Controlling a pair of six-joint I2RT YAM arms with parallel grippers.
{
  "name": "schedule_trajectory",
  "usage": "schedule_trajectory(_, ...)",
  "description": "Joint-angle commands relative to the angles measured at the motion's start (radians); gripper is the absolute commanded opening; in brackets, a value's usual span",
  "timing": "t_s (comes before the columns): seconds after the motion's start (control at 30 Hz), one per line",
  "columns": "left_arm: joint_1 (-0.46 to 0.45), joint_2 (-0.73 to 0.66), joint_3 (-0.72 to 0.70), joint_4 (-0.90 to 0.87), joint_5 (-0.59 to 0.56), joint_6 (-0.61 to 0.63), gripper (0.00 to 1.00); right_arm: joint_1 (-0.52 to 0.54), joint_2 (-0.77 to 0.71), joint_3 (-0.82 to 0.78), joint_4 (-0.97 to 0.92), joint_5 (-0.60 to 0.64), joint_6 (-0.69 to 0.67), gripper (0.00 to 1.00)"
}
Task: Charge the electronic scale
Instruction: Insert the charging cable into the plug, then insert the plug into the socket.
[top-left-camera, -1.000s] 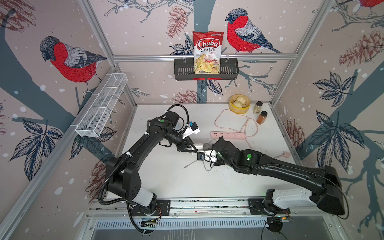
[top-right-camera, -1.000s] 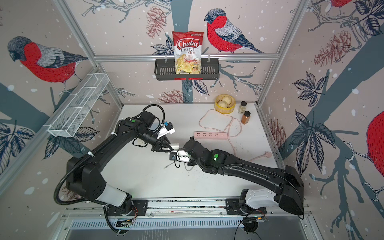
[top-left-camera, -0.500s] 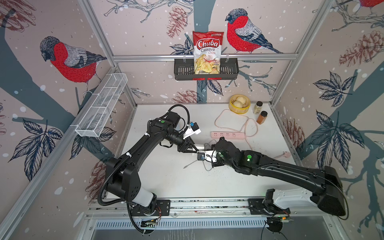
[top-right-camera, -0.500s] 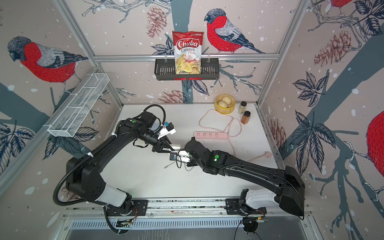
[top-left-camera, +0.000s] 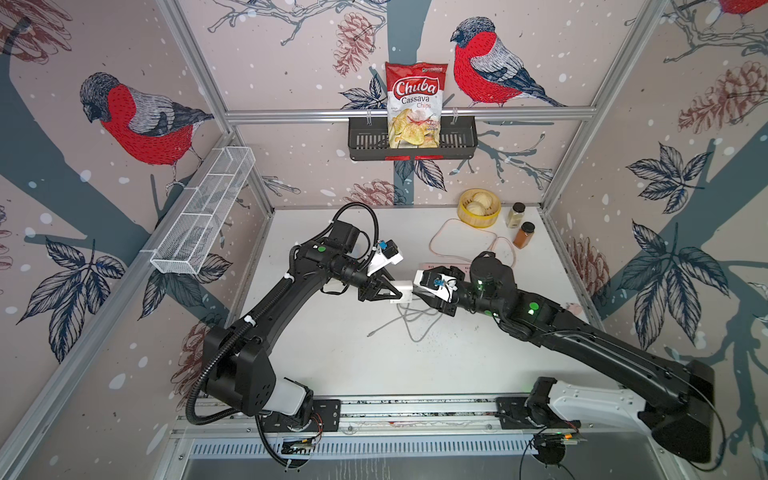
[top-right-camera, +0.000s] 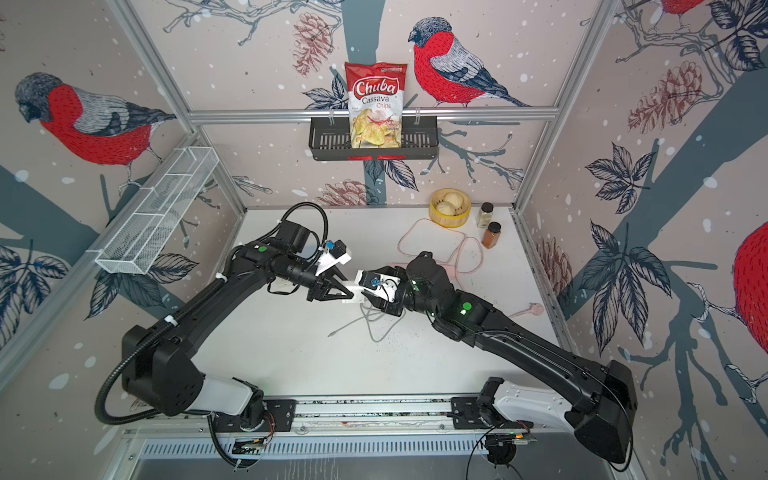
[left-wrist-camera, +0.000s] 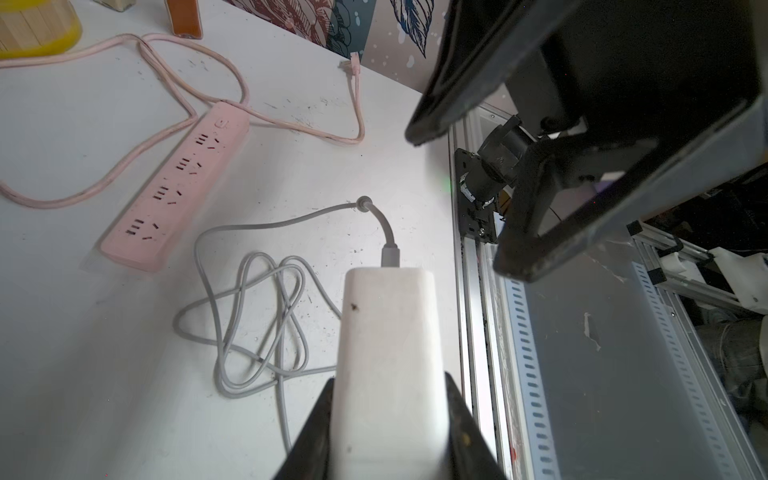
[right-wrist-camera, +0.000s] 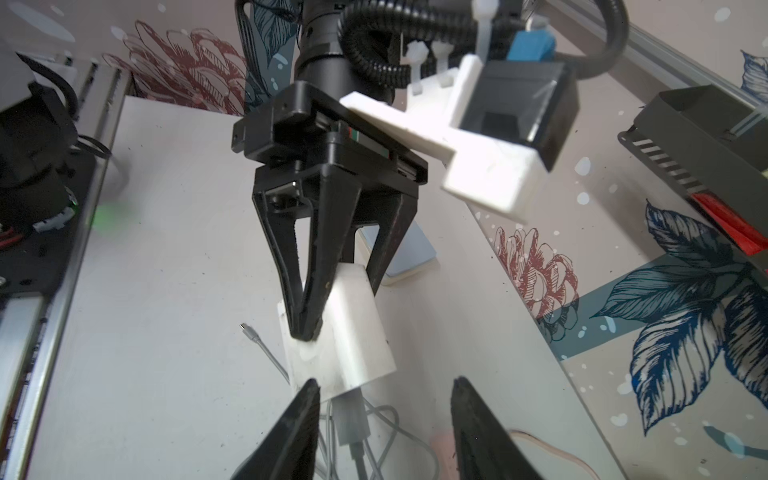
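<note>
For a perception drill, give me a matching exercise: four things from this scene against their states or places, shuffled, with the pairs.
1 left claw
2 right claw
3 pink power strip
4 chips bag

A in the black wall basket
B open, gripping nothing
C flat on the table
D shut on the white charger

Pairs: 1-D, 2-B, 3-C, 4-A

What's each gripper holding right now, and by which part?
Left gripper clamps the white charger block by its two side faces, at the end away from the cable. Right gripper holds nothing: jaws open, just short of the cable plug.
</note>
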Motion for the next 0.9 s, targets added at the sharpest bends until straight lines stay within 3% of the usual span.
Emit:
schedule_trajectory(0.0, 0.005, -0.023, -0.008, 0.023, 0.015, 0.056, 0.00, -0.051, -0.012, 0.018, -0.037, -0.187, 0.109, 0.51)
schedule_trajectory(0.1, 0.008, -0.043, -0.024, 0.045, 0.012, 0.052, 0.00, -0.098, -0.015, 0.012, -0.016, -0.251, 0.208, 0.57)
schedule_trajectory(0.27, 0.008, -0.087, -0.072, 0.122, 0.057, 0.039, 0.00, -0.158, -0.029, -0.064, 0.191, -0.387, 0.404, 0.69)
schedule_trajectory(0.5, 0.016, -0.125, -0.094, 0.168, 0.132, 0.014, 0.00, -0.165, 0.054, -0.046, 0.246, -0.540, 0.459, 0.72)
schedule_trajectory(0.87, 0.042, -0.190, -0.146, 0.237, 0.222, -0.044, 0.00, -0.167, 0.100, -0.063, 0.276, -0.597, 0.460, 0.65)
